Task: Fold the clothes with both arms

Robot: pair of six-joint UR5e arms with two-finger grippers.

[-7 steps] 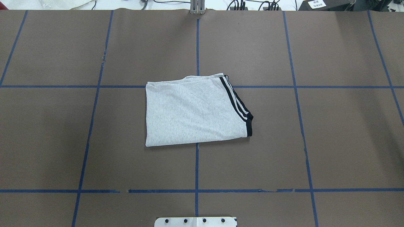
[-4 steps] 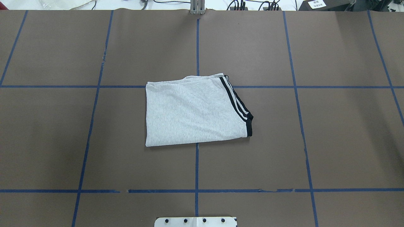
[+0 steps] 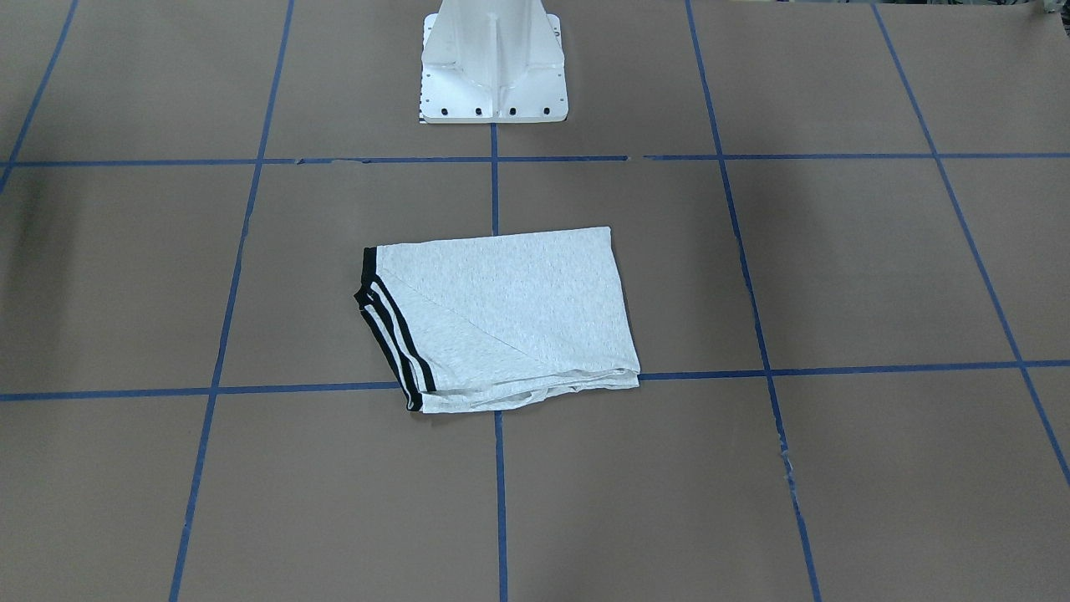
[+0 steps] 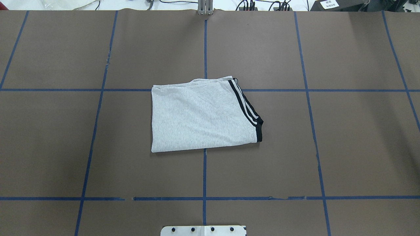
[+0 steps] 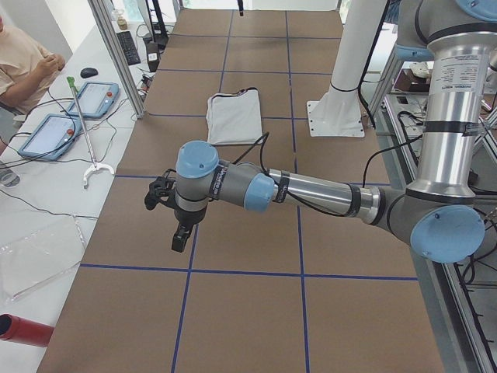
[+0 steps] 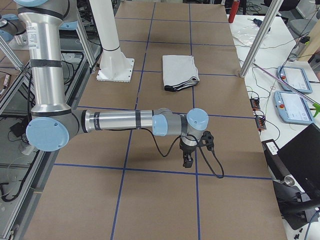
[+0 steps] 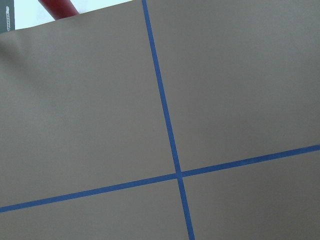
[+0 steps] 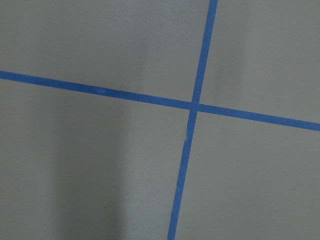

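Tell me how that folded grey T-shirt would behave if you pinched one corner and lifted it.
The T-shirt is probably floppy: its stacked layers lie loose and wavy at the open edge, so a one-corner lift would likely unfold it. It looks thin and flat, so likely light. Pushed across the brown paper, it would probably bunch rather than slide whole.

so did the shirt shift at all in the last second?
No. In the overhead view the T-shirt lies as before, its far edge just past the same blue tape line.
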